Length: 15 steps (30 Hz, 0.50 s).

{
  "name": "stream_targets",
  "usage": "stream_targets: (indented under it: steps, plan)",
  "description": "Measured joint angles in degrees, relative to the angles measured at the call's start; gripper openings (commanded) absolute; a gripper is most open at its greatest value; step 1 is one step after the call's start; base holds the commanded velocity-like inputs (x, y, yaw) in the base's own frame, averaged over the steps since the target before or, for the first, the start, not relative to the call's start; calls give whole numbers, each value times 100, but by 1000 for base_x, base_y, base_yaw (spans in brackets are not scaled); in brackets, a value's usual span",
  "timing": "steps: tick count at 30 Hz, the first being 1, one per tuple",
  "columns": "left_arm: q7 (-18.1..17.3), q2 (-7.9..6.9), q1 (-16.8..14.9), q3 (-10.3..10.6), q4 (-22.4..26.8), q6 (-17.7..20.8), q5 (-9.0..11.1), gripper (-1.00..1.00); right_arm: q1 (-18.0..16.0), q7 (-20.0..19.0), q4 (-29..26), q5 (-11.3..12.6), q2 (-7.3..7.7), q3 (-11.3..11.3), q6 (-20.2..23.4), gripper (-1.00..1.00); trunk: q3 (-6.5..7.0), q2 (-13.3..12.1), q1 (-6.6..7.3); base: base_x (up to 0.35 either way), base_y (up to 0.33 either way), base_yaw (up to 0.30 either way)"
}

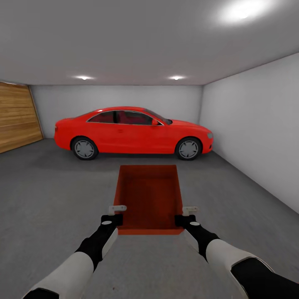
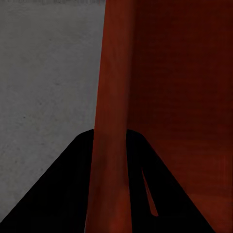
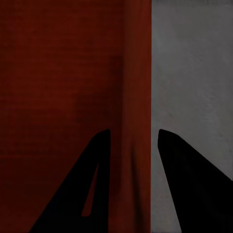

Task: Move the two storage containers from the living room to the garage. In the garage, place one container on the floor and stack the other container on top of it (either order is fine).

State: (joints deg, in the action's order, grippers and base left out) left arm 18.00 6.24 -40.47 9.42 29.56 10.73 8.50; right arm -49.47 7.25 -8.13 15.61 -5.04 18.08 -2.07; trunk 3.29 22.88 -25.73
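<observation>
I am in the garage, holding one red-orange storage container (image 1: 149,199) out in front of me over the dark grey floor (image 1: 50,187). Its open top faces up and it looks empty. My left gripper (image 1: 117,214) is shut on its left side wall near the rim. The left wrist view shows that wall (image 2: 116,97) pinched between the black fingers (image 2: 73,184) of the left gripper (image 2: 110,141). My right gripper (image 1: 185,215) is open around the right side wall (image 3: 136,97), which runs between the two fingers of the right gripper (image 3: 134,133).
A red car (image 1: 133,131) is parked across the back of the garage, beyond the container. The wooden plank door (image 1: 16,116) is on the left, and a plain white wall (image 1: 257,133) runs along the right. Bare floor lies between me and the car.
</observation>
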Motion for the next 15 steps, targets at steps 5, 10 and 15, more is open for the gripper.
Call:
stream_targets:
  steps: [5,10,15]
  plan:
    - [0,-1,0,0,3,0,0,-100,0,0,-3,-1,0,-1,0,-100,0,0,0,321,0,0]
    - [1,-2,0,2,8,1,2,-100,0,1,-9,-3,0,-2,2,-100,0,0,0,320,0,0]
    - [1,-2,0,3,9,3,2,-100,0,1,-10,-3,0,-2,4,-100,0,0,0,320,0,0]
